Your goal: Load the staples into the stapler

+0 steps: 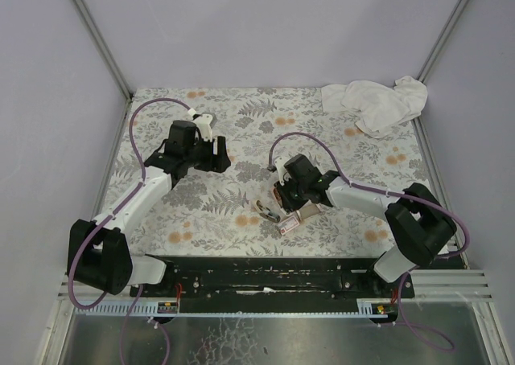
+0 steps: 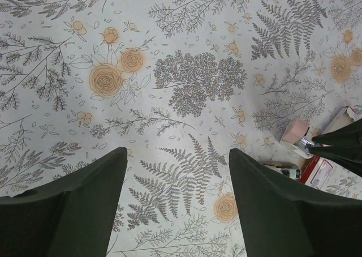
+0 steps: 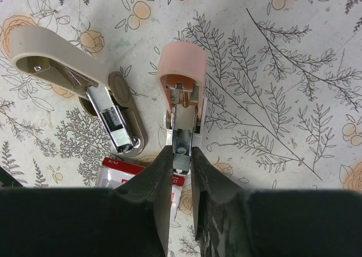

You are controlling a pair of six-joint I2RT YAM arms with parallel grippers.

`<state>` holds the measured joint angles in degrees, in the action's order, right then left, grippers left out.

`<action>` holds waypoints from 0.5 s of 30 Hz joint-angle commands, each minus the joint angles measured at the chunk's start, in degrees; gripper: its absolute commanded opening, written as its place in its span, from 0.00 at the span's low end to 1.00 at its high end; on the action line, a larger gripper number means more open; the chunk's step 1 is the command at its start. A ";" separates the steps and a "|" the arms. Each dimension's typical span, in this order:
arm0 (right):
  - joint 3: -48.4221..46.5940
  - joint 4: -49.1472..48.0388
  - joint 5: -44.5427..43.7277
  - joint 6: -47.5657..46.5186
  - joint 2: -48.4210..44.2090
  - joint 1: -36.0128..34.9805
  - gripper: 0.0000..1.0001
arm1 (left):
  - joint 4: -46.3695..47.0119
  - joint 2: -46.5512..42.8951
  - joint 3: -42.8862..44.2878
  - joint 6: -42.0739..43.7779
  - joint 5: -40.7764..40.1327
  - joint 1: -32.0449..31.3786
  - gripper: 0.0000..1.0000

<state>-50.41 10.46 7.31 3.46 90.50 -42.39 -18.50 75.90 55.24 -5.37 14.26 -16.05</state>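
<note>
Closest to the right wrist camera, the right gripper (image 3: 181, 150) has its two dark fingers (image 3: 161, 172) almost closed. They pinch the metal rail of a pink stapler (image 3: 182, 70), which lies flat on the flowered bench (image 3: 283, 70) with its rounded pink end pointing away from the wrist. Just beside it, on the left in this view, lies a beige stapler (image 3: 56, 50). Its top arm is swung open, so the shiny metal channel inside is visible. The staples (image 3: 121, 172), a small red and white box, lie flat on the bench near the open end of the beige stapler, and the left finger partly covers the box. The left gripper (image 2: 178, 152) hangs above a bare part of the bench, well apart from these things, with its fingers wide apart and nothing between them. A white cloth (image 1: 378, 104) lies crumpled at the far right corner of the bench.
</note>
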 commanded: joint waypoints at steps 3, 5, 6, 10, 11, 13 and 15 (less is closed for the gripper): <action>-2.44 -0.51 2.35 -0.91 1.20 -0.50 0.23 | 3.56 0.27 0.04 0.66 -0.39 0.63 0.72; -2.42 -0.57 2.36 -0.91 1.34 -0.44 0.22 | 3.56 0.47 0.10 0.74 -0.25 0.58 0.72; -2.45 -0.59 2.31 -0.94 1.41 -0.45 0.22 | 3.49 0.55 0.21 0.74 -0.24 0.57 0.72; -2.26 -0.67 1.63 -1.00 1.65 -0.53 0.22 | 3.47 0.50 0.33 0.73 -0.17 0.67 0.72; -2.18 -0.75 1.45 -1.01 1.69 -0.50 0.22 | 3.52 0.60 0.31 0.73 -0.15 0.72 0.72; -1.94 -0.95 0.94 -1.04 1.62 -0.51 0.22 | 3.47 0.63 0.30 0.78 -0.19 0.75 0.72; -1.77 -1.02 0.47 -1.09 1.40 -0.53 0.22 | 3.47 0.64 0.30 0.79 -0.03 0.82 0.72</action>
<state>-50.52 10.41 8.51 3.40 91.81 -42.39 -18.48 76.36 55.24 -5.37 14.31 -15.92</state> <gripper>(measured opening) 0.229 0.720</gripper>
